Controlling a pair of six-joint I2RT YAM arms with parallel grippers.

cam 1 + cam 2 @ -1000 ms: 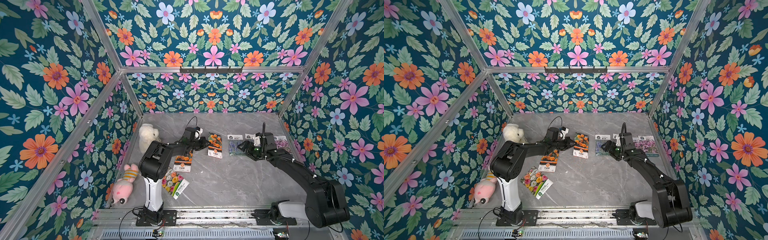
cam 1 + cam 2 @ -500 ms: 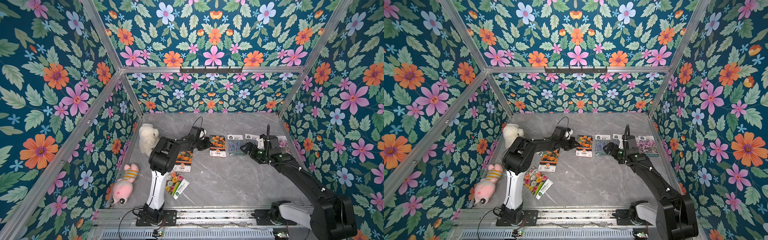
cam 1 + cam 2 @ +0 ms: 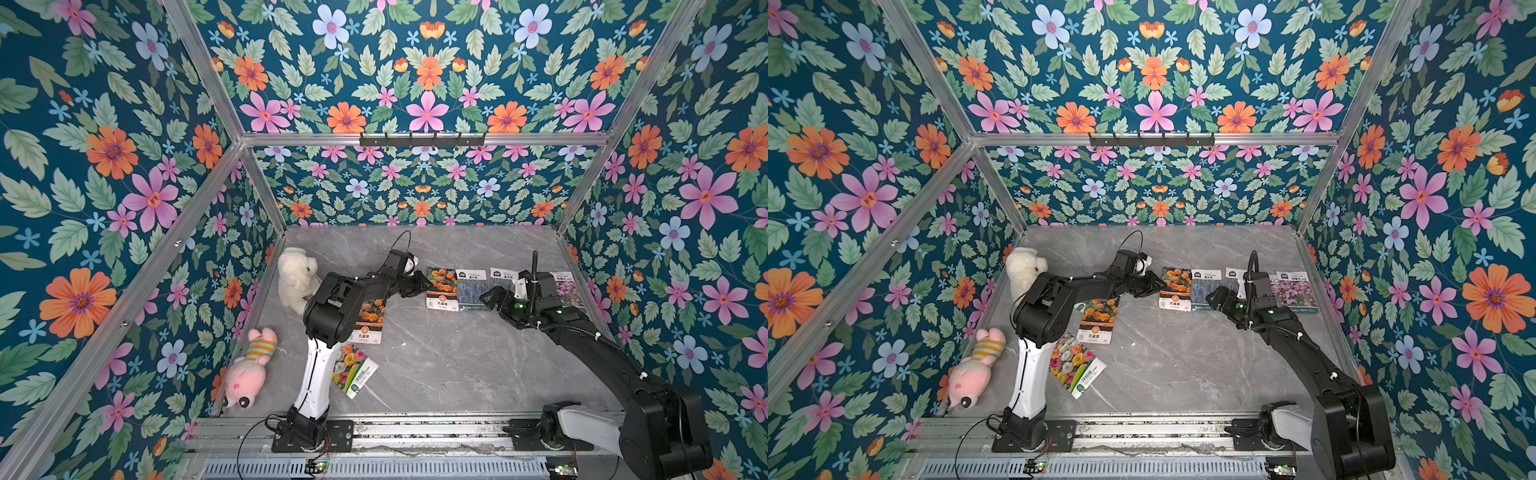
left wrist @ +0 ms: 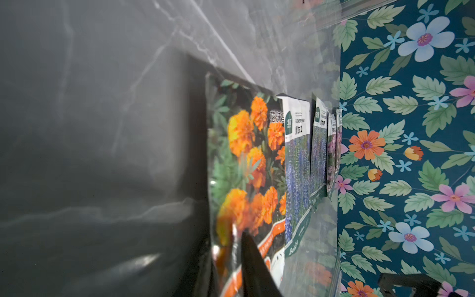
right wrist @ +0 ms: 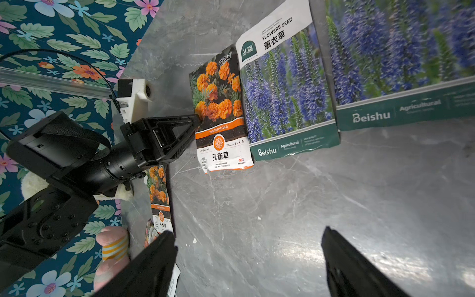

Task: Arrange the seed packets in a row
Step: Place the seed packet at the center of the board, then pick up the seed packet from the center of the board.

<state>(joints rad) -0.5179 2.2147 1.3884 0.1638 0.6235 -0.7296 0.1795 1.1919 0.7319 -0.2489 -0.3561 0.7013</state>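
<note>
Now the left pincer (image 5: 197, 120) sits narrow at the edge of the marigold packet (image 5: 221, 108) — whether it grips, I cannot tell. That packet lies on the worktop (image 5: 257, 195) just beside a lavender packet (image 5: 288, 97); the right pincer (image 5: 246, 231) gapes wide.

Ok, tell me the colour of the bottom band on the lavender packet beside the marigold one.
Dark green band with white lettering; right wrist view.

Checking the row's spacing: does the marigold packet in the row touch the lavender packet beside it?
Touching. In the right wrist view the marigold packet and the lavender packet meet along their long edges, with no table showing between.
</note>
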